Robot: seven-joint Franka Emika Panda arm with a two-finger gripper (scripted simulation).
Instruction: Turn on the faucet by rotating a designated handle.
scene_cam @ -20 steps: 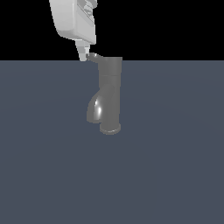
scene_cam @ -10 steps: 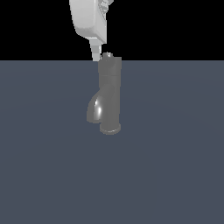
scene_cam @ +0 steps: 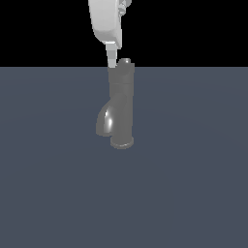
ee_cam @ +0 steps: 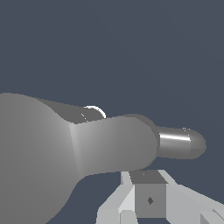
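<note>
Gripper (scene_cam: 112, 62) beside faucet (scene_cam: 121, 109) top, apparently touching handle (ee_cam: 131, 144).

My gripper (scene_cam: 112, 60) hangs from above, its fingertip at the top cap of the upright grey faucet (scene_cam: 121, 106), on the exterior view's left side.

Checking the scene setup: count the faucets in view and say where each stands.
1. The faucet stands upright on the grey surface, middle of the exterior view, spout toward that view's left, gripper at its top. None seems hidden.
</note>
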